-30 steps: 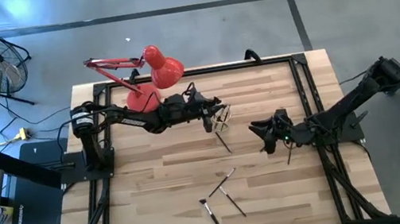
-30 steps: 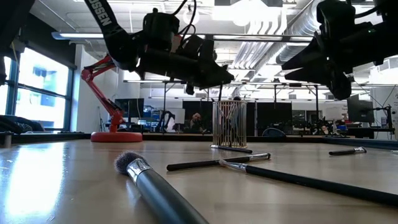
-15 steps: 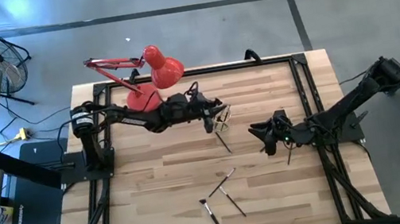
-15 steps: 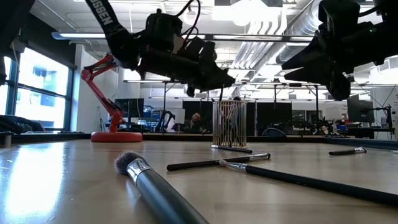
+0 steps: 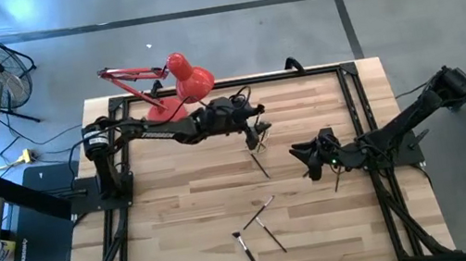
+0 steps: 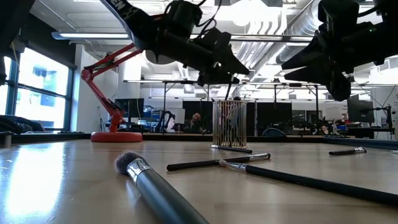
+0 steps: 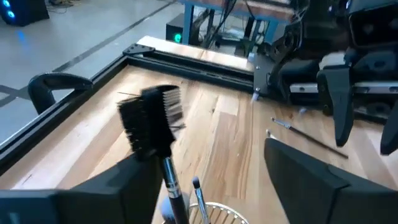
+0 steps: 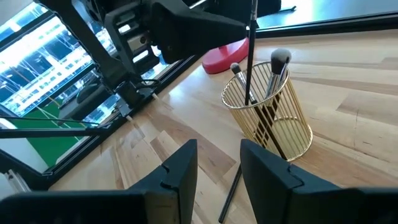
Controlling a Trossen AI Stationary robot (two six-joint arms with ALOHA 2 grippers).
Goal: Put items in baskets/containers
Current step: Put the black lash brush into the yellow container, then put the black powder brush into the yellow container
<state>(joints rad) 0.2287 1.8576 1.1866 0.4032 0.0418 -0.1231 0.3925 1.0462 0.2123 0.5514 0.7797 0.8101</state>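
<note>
Left tool (image 5: pixel 255 133), fingers apart, hung above one gold wire basket (image 8: pixel 268 112); five dark brushes (image 5: pixel 258 211) lay on the desk (image 5: pixel 181 214) beyond.

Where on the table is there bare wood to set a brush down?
Bare wood: the left half below the red desk lamp, and the back right corner. Crowded: around the gold wire cup under the left gripper, and the front centre with loose dark brushes.
</note>
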